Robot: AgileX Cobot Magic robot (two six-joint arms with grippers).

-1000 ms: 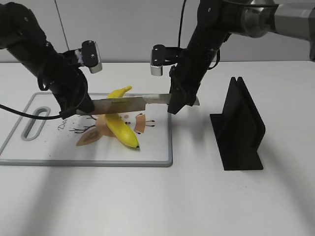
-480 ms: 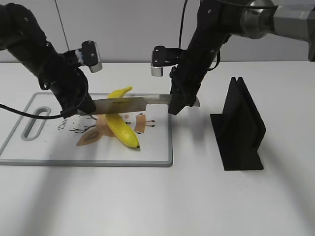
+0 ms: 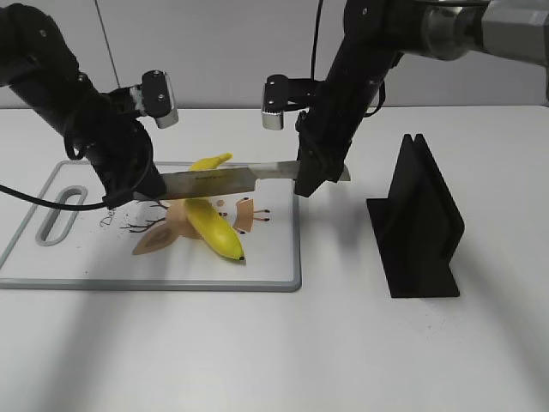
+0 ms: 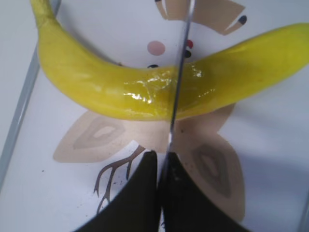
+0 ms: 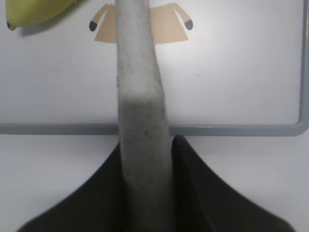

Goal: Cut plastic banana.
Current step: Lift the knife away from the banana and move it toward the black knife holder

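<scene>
The plastic banana (image 3: 212,225) lies whole on the white cutting board (image 3: 51,257), yellow and glossy. A long knife (image 3: 219,180) is held level across its middle. I cannot tell if the blade touches it. My left gripper (image 3: 141,184) is shut on the blade's tip end. My right gripper (image 3: 309,178) is shut on the knife's grey handle. In the left wrist view the blade (image 4: 179,72) crosses the banana (image 4: 96,87) edge-on beyond the shut jaws (image 4: 161,166). In the right wrist view the handle (image 5: 140,96) runs out from the jaws (image 5: 147,159), and the banana's dark tip (image 5: 29,9) shows at the top left.
A black knife stand (image 3: 420,227) stands on the white table right of the board. The board has a grey rim (image 5: 241,129), a handle slot (image 3: 56,225) at its left end and printed brown pictures under the banana.
Almost nothing. The right arm has shifted very slightly. Knife, banana and both grippers stay where they were.
</scene>
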